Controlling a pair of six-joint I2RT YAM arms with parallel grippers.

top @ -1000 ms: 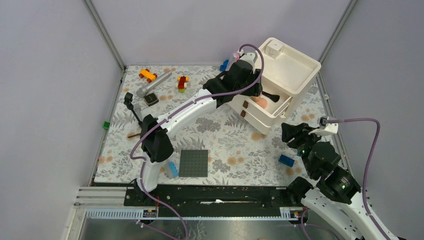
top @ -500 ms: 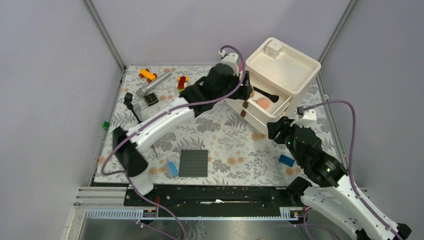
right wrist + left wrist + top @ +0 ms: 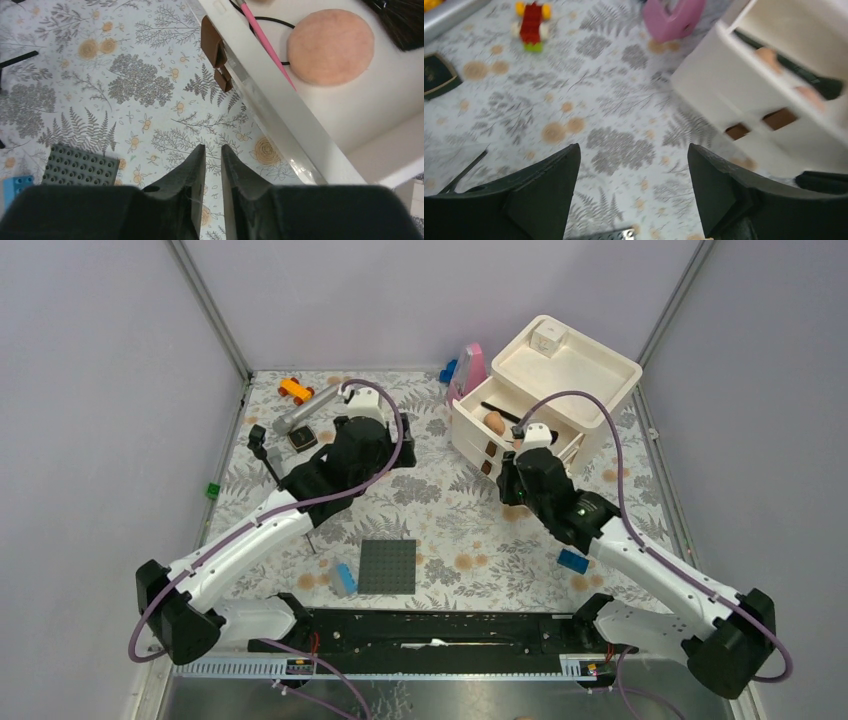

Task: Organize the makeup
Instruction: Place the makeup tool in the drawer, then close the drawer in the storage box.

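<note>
My left end effector [image 3: 633, 152] has withdrawn from the drawer [image 3: 280, 117], spread and empty. My right end effector [image 3: 212, 152], pressed together, has arrived at its front. The peach puff [image 3: 330, 46] lies inside: deposit judged complete.

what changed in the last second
The left gripper pulled back out of the white drawer unit to the left, jaws open and empty. The right gripper swung forward to the open drawer's front. The round peach puff remains in the drawer; the grey studded plate has not moved.
</note>
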